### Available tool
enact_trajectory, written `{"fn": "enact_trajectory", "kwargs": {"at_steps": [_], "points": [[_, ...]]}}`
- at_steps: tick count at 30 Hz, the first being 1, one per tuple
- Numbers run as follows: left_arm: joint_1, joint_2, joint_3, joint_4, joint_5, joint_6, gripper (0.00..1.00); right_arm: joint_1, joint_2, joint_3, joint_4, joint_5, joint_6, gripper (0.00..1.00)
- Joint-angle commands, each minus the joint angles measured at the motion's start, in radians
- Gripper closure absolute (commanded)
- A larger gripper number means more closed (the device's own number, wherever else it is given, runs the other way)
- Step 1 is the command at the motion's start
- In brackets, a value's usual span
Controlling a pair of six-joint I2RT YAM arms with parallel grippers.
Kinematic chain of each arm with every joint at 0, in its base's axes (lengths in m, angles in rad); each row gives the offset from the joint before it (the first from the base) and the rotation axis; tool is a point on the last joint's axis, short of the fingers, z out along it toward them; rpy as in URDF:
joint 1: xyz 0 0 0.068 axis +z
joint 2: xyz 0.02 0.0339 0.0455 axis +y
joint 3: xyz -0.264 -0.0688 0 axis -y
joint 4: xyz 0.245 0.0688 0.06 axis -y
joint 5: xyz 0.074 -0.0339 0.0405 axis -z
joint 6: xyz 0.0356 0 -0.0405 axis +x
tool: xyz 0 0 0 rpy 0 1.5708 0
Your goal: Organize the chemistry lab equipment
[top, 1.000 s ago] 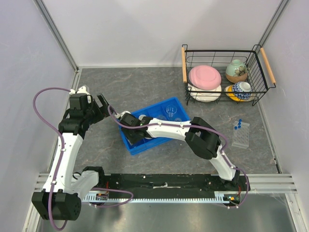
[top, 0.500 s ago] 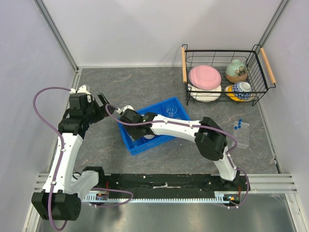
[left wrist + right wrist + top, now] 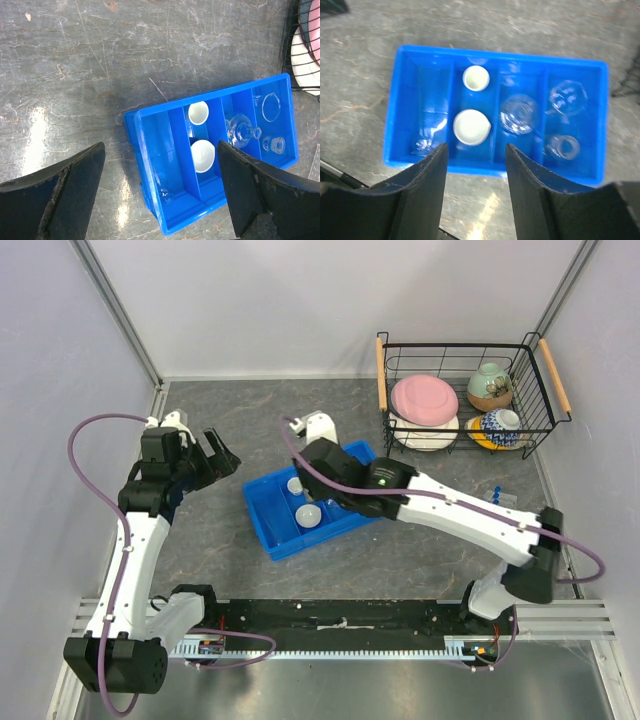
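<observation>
**Right arm up and out of the tray, its load left behind**
The right fingers (image 3: 476, 150) have risen from the blue plastic divided tray (image 3: 258, 520) and are spreading, nothing between them. Two small white round dishes (image 3: 471, 127) and the clear glass flask (image 3: 518, 114) now lie in its compartments; the clear rack of blue-capped tubes (image 3: 498, 515) waits on the worktop. The left fingers (image 3: 161, 150) hover beside the tray, spread wide and empty.

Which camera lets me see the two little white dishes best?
The right wrist view: both white dishes sit mid-picture in the blue tray, seen from straight above with nothing covering them. The left wrist view shows them too, but smaller. The top view shows them tiny.
</observation>
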Motion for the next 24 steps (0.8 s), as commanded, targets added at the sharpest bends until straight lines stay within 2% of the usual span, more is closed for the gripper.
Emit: {"fn": "enact_trajectory", "kwargs": {"at_steps": [1,4,6,7,16,20,24], "points": [[-0.002,-0.01,0.026,0.0,0.077,0.064,0.0,0.002,-0.135,-0.126,-0.079,0.159,0.063,0.43],[-0.002,-0.029,-0.004,0.026,0.115,0.077,0.0,-0.001,-0.262,-0.236,-0.097,0.267,0.107,0.4],[-0.002,-0.047,-0.023,0.046,0.101,0.087,0.0,-0.001,-0.364,-0.305,-0.122,0.32,0.156,0.2],[-0.002,-0.052,-0.027,0.051,0.085,0.089,0.0,-0.003,-0.431,-0.323,-0.134,0.341,0.192,0.02],[-0.002,-0.053,-0.049,0.103,0.132,0.095,0.0,-0.004,-0.709,-0.402,-0.367,0.544,0.356,0.02],[-0.002,-0.086,-0.067,0.114,0.137,0.095,0.0,-0.003,-0.746,-0.416,-0.442,0.625,0.4,0.02],[-0.002,-0.099,-0.084,0.128,0.132,0.101,0.0,-0.006,-0.712,-0.405,-0.491,0.732,0.436,0.02]]}}
